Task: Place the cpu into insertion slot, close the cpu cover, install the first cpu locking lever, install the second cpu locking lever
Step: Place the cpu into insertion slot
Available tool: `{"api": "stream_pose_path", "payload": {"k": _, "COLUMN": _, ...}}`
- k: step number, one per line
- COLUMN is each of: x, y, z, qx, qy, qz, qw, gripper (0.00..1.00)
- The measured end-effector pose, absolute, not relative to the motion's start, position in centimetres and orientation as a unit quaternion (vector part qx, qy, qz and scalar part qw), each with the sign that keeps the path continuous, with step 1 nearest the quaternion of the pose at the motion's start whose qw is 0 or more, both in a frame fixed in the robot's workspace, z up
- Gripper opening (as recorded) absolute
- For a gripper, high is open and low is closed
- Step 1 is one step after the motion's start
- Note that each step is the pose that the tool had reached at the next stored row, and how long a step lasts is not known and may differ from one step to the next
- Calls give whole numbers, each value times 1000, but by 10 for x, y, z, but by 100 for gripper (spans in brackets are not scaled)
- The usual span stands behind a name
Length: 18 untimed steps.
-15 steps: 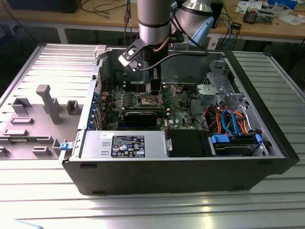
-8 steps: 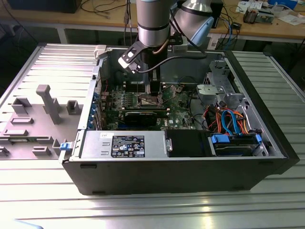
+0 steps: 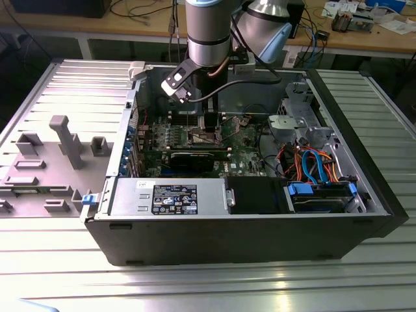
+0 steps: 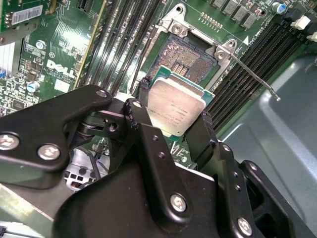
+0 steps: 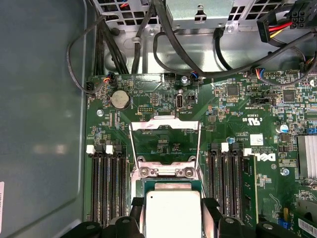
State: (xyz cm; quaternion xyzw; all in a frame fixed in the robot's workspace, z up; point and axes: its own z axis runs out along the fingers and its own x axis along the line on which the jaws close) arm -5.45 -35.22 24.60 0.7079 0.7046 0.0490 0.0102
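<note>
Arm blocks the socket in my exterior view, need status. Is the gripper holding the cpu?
Observer: Yes. In the second wrist view the gripper is shut on the cpu, clamping it by two opposite edges.
Operator: Seated yet?
Observer: No. The insertion slot lies bare just beyond the cpu, its contacts showing.
Operator: Cover out of the way?
Observer: Yes. In the first wrist view the cpu cover is swung open, lying back on the board away from the cpu.
</note>
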Motion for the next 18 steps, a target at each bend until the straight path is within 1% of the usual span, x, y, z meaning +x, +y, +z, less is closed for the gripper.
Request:
{"api": "stream_pose_path", "payload": {"k": 9, "x": -55, "y": -352, "z": 246, "qx": 708, "qy": 704, "qz": 49, "qw": 10, "gripper": 55}}
{"api": "stream_pose_path", "payload": {"k": 18, "x": -60, "y": -352, "z": 230, "qx": 705, "qy": 707, "qz": 50, "qw": 9, "gripper": 55}}
